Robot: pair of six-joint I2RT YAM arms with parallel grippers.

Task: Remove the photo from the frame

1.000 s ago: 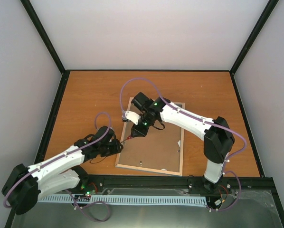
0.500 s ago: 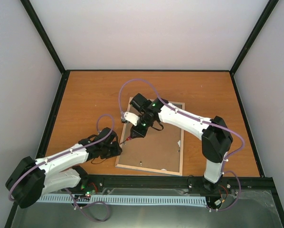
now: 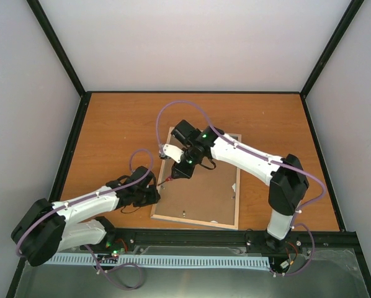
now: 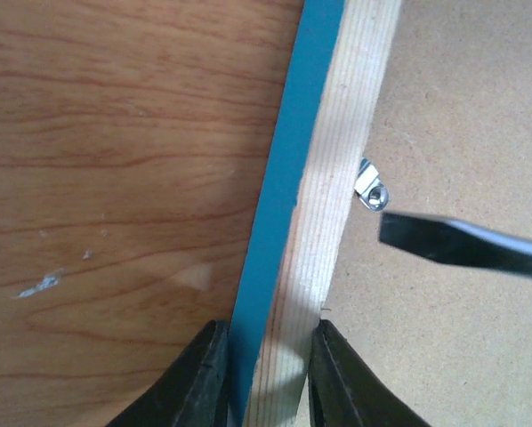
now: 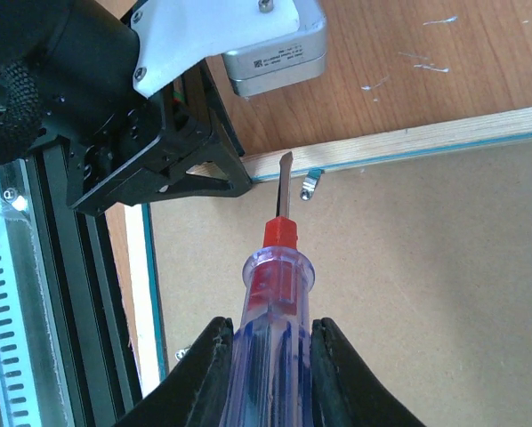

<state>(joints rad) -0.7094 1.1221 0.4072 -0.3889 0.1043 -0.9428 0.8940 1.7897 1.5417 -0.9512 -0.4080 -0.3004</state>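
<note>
The frame [image 3: 226, 205] lies face down on the table, pale wood edge and brown backing board up. The photo is hidden. My left gripper [image 3: 153, 195] is shut on the frame's left edge; its blue side and wood rim [image 4: 324, 231] sit between the jaws. My right gripper [image 3: 187, 165] is shut on a screwdriver [image 5: 275, 294] with a clear handle and red collar. Its flat tip [image 4: 462, 245] is beside a small metal tab [image 4: 371, 191] at the frame's left rim; this tab also shows in the right wrist view [image 5: 310, 184].
The wooden table [image 3: 117, 124] is ringed by black rails and grey walls. A second metal tab [image 3: 184, 213] sits near the frame's near edge. The left arm's body [image 5: 159, 124] lies close to the screwdriver tip.
The left arm has come down slightly at the frame's left edge. The right arm and screwdriver hold almost the same place.
</note>
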